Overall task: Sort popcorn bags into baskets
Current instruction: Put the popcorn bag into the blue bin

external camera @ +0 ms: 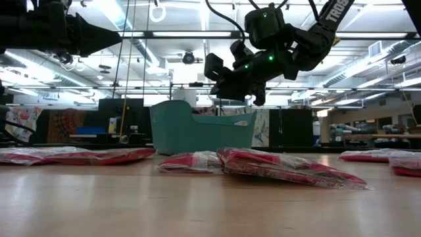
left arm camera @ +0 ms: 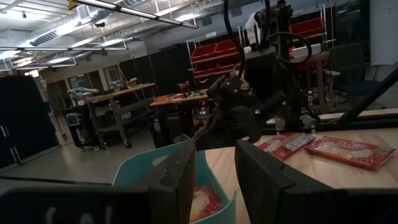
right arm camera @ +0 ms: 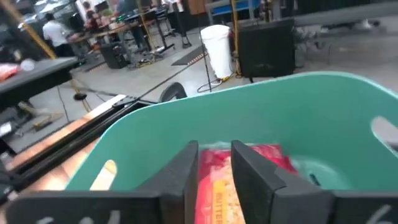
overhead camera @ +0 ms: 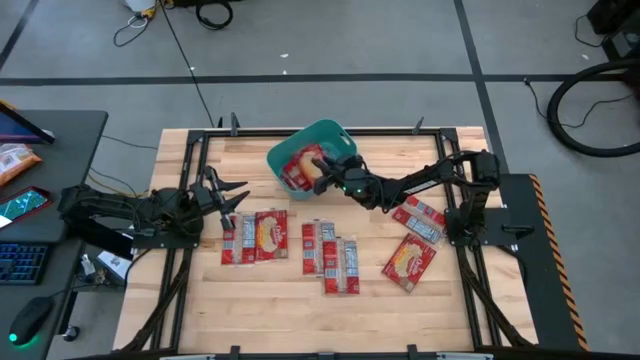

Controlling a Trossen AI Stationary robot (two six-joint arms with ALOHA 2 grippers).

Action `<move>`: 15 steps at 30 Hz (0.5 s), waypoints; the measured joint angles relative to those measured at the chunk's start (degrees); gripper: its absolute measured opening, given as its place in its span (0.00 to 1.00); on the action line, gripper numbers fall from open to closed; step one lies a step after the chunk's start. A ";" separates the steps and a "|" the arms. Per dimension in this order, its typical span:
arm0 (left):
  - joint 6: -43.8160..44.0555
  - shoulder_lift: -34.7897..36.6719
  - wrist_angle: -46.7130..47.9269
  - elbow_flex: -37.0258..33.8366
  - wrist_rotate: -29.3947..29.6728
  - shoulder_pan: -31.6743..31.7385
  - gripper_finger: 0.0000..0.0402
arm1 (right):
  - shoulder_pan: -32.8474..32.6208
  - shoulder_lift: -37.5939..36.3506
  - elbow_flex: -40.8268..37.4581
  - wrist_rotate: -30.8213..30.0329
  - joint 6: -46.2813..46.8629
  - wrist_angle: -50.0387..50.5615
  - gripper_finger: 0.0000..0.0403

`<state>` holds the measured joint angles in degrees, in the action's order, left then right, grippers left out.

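The teal basket [overhead camera: 322,133] stands at the table's far middle, and red popcorn bags lie inside it, seen also in the right wrist view as popcorn bags [right arm camera: 267,155]. My right gripper [overhead camera: 320,168] hangs over the basket's inside, roughly level. Its fingers are open, and a bag shows beyond the gap of the right gripper [right arm camera: 214,165]. Several more popcorn bags [overhead camera: 270,236] lie flat on the wood in front of the basket, and others [overhead camera: 410,262] lie to the right. My left gripper [left arm camera: 214,174] waits open and holds nothing at the table's left.
Black frame rails [overhead camera: 190,170] run along the table's edges. A side desk [overhead camera: 50,150] to the left carries a keyboard, a mouse and an orange snack packet [overhead camera: 14,162]. Bare wood [overhead camera: 250,310] lies toward the near edge.
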<state>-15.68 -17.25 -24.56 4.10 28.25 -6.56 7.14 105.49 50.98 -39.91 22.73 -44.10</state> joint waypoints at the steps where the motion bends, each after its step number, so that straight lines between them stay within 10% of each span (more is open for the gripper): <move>1: 0.00 0.01 0.00 0.00 0.00 0.00 0.30 | -0.19 -0.16 0.27 1.27 -1.45 0.01 0.26; 15: 0.02 0.01 0.44 0.00 0.00 0.01 0.30 | -8.97 -2.28 6.40 19.68 -11.96 21.96 0.27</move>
<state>-15.66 -17.23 -24.12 4.10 28.25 -6.55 -1.82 103.22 57.38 -20.23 10.78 -22.13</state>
